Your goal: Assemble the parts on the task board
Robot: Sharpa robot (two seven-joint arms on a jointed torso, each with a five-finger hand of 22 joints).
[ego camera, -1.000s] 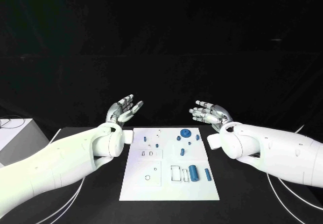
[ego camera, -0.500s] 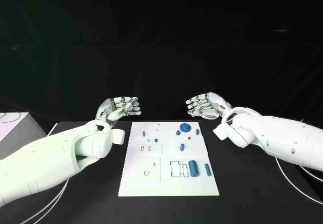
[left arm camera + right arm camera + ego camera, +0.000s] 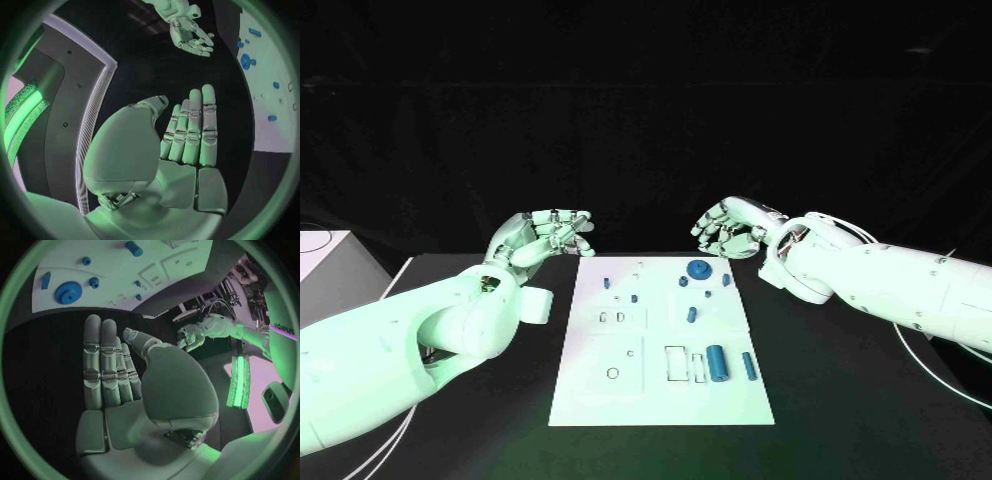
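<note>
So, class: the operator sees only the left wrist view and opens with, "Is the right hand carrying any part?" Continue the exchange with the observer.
Observer: No. The right wrist view shows the right hand with a bare palm, holding nothing.
Operator: What lies at the board's near end?
Observer: In the head view, a thick blue cylinder lies on the task board there, with a slimmer blue pin beside it.
Operator: Where is my left hand against the board?
Observer: The head view puts the left hand in the air off the board's far left corner, touching no part.
</note>
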